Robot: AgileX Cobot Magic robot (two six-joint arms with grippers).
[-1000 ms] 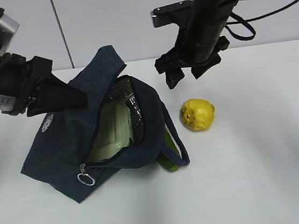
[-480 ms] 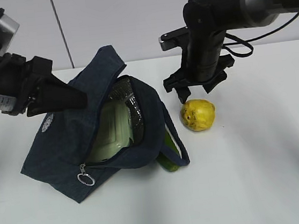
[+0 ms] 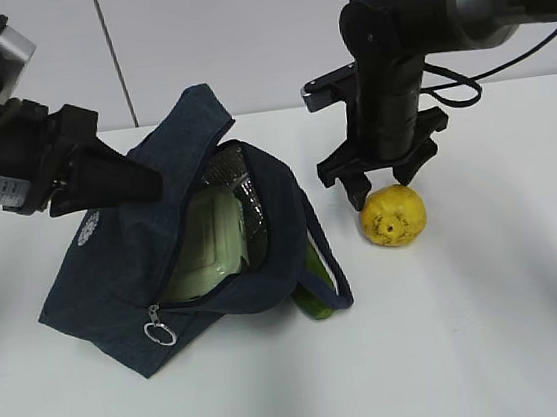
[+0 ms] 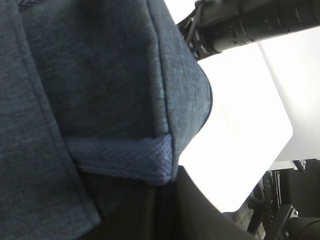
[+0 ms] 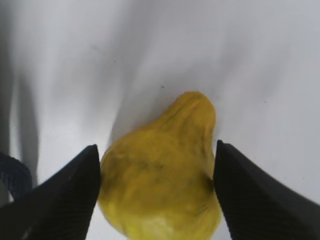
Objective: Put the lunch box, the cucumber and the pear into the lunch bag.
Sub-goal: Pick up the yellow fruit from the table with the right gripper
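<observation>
Right jaws (image 5: 157,192) spread around the pear (image 5: 162,167)
Only the wrist view shows both fingers flanking it; left jaws (image 3: 119,181) clamp the bag (image 3: 153,253), the cucumber (image 3: 315,283) mostly hidden.

A plain white worktop (image 3: 493,325) fills the near and middle ground, smooth and matte, with soft grey shadows spread across it on the left and right. Its far edge meets a pale grey-white wall (image 3: 228,33) that runs the full width of the scene. A thin dark vertical seam (image 3: 112,56) divides the wall on the left side. The light is even and diffuse, bright enough to wash out the worktop's surface in places. In the left wrist view the worktop's rounded corner (image 4: 280,135) shows, with dark equipment (image 4: 285,210) beyond its edge, too unclear to identify.
</observation>
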